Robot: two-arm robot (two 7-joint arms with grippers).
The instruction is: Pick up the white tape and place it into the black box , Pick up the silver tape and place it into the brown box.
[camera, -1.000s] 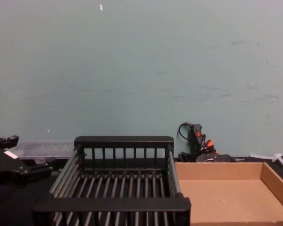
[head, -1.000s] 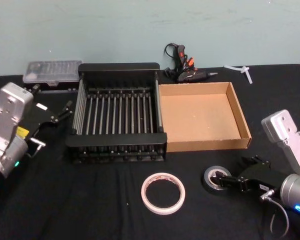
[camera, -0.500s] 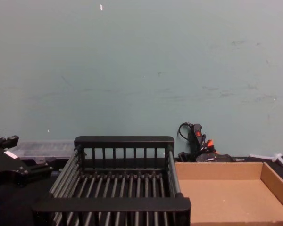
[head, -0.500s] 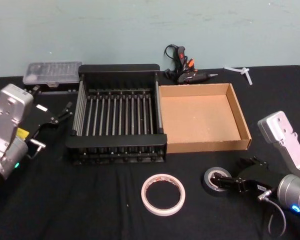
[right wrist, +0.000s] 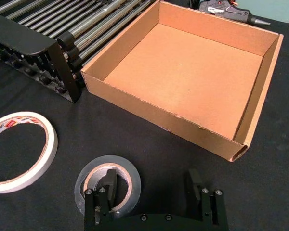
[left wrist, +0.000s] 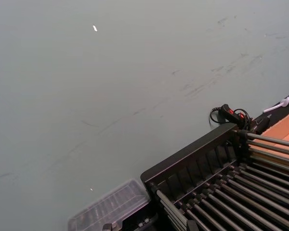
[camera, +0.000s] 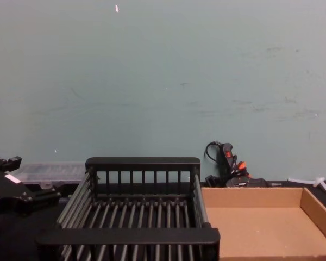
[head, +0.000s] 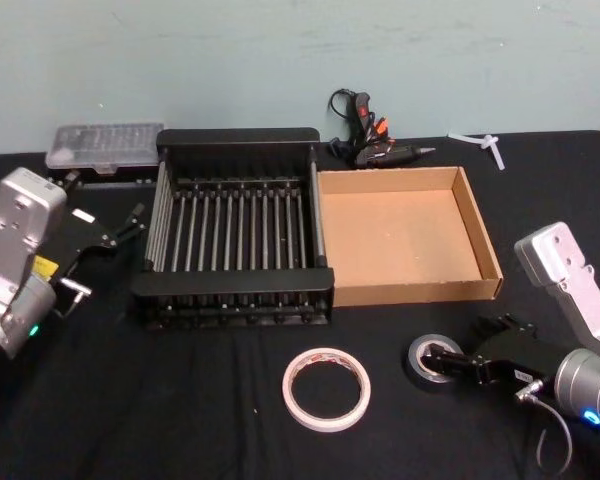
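The table (head: 180,420) has a black cloth on it. The black box (head: 235,290) is my landmark; it sits at the back-middle and has nothing in it.

The brown box (head: 400,290) touches the black box on its right side, also w/ nothing inside. The left arm is parked left of the black box; its left pincer (head: 130,222) points at the box wall, and it is spread.

The white tape (head: 326,387) lies flat on the cloth, in front of the black box, near its right corner. Nothing touches it.

The silver tape (right wrist: 107,184) lies flat too, farther right of the black box than the white ring, in front of the brown box. The right pincer (right wrist: 151,195) is spread wide over it, not squeezing yet. One finger (right wrist: 106,190) dips into the roll's hole; the other finger (right wrist: 196,192) stands well outside the roll.

What could go wrong, I think:
- Pincer shuts w/o being low enough, so the roll slips out or gets pushed along the cloth.
- The grip is on one wall only, so the roll may swing or tip when lifted & fall short of the brown box.
- A pushed roll may bump the white tape.
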